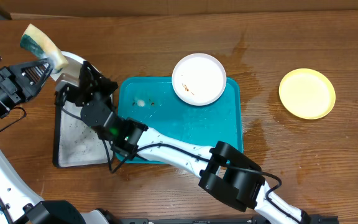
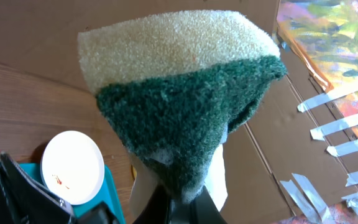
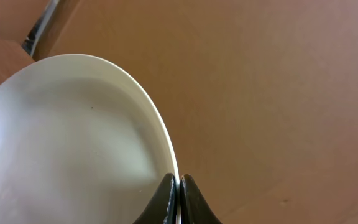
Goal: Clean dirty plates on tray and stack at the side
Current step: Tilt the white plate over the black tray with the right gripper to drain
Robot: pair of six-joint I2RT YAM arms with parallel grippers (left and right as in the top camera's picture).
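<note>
My right gripper [image 1: 81, 79] is shut on the rim of a white plate [image 1: 72, 61] and holds it tilted above the black-rimmed soapy tray [image 1: 73, 140]. In the right wrist view the fingers [image 3: 179, 185] pinch the plate's edge [image 3: 73, 143]. My left gripper [image 1: 42, 67] is shut on a yellow and green sponge [image 1: 41, 45], raised just left of that plate; the sponge fills the left wrist view [image 2: 179, 93]. A second white plate [image 1: 199, 79] with brown smears lies on the far edge of the teal tray [image 1: 179, 127]. A pale yellow plate [image 1: 307, 93] lies on the table at the right.
The right arm stretches from the front right across the teal tray's near edge. Small white suds sit on the teal tray [image 1: 140, 102]. Wet patches darken the wood right of the tray. Cardboard walls stand behind the table.
</note>
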